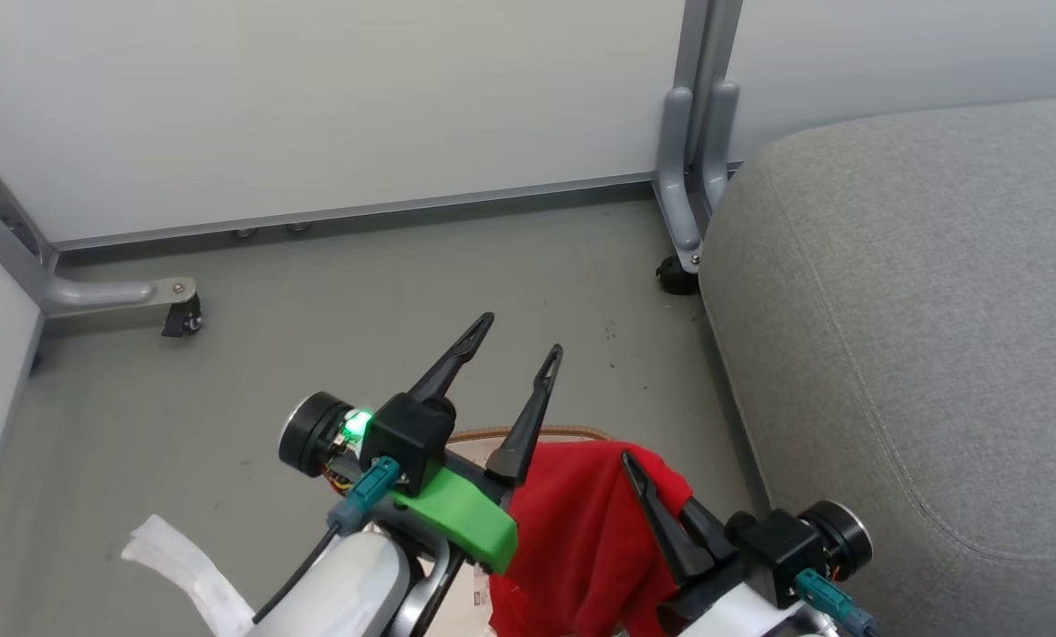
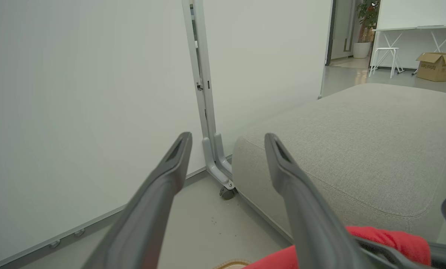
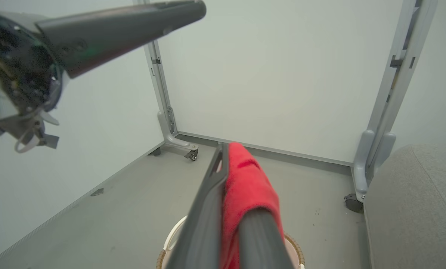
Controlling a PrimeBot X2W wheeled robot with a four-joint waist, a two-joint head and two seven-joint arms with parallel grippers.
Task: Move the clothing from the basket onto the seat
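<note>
Two dark-fingered grippers hang over a grey floor (image 1: pixel 316 292), seen from above. Toward the left, the left gripper (image 1: pixel 524 334) is spread wide with nothing between its fingers, pointing at a white partition panel (image 1: pixel 316 106). Just right of it and lower, the brown rim of the basket (image 1: pixel 572 431) peeks out, mostly covered by the clothing (image 1: pixel 581 531), bright red fabric raised partly above the basket. The right gripper (image 1: pixel 647 485) is clamped tight on a fold of that red fabric near its upper edge, and the cloth drapes loosely down from the pinch. Farthest right sits the seat (image 1: pixel 917 336), a broad grey cushion close beside the basket. The fabric looks light, soft and floppy, likely to trail and catch on the rim. A pinch through a bunched fold seems the surest hold.
</note>
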